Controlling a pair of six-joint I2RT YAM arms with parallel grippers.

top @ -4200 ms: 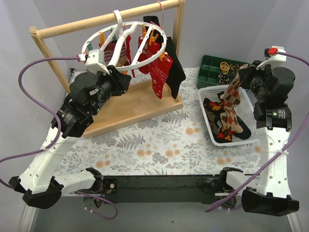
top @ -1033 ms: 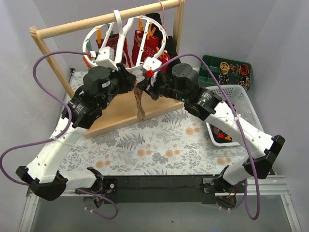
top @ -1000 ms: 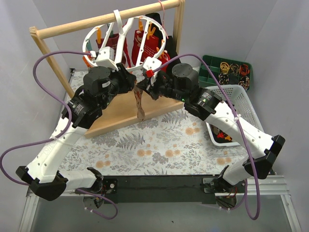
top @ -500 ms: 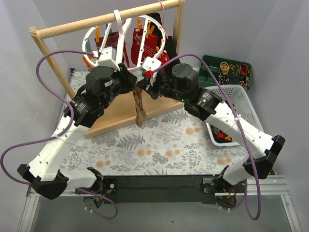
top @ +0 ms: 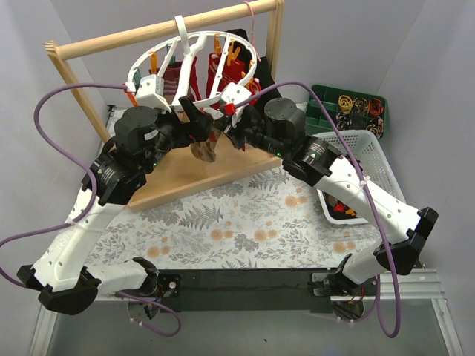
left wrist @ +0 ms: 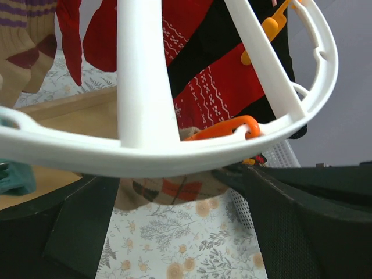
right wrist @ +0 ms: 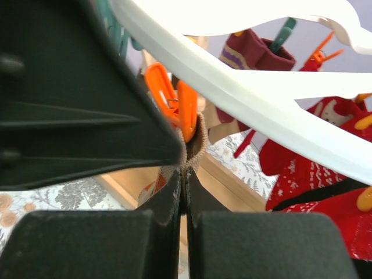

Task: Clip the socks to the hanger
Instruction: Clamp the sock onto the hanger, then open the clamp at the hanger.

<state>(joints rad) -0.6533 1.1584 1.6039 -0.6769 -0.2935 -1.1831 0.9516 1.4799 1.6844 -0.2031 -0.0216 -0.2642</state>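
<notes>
The white round hanger point(top: 180, 28) hangs by its hook from the wooden rail, and its ring point(left wrist: 174, 157) fills the left wrist view. Red Christmas socks point(top: 231, 70) point(left wrist: 203, 81) hang from its orange clips. Below the ring's near side hangs a brown and orange argyle sock point(top: 204, 148) point(left wrist: 174, 189). An orange clip point(right wrist: 174, 102) sits at that sock's cuff point(right wrist: 196, 142). My right gripper point(top: 224, 130) point(right wrist: 185, 174) is shut on the cuff just under the clip. My left gripper point(top: 199, 122) point(left wrist: 174, 232) stands open at the ring, its fingers either side of the sock.
A white basket point(top: 364, 144) with more socks stands at the right, with a green tray point(top: 326, 104) behind it. The wooden rail point(top: 148, 31) and its base board point(top: 185, 174) stand at the back. A black garment point(top: 269, 96) and a pink wire hanger point(top: 249, 18) hang there too.
My left gripper has opened and drawn back a little to the left. The argyle sock now hangs higher and more bunched. The right gripper stays shut on the cuff.
</notes>
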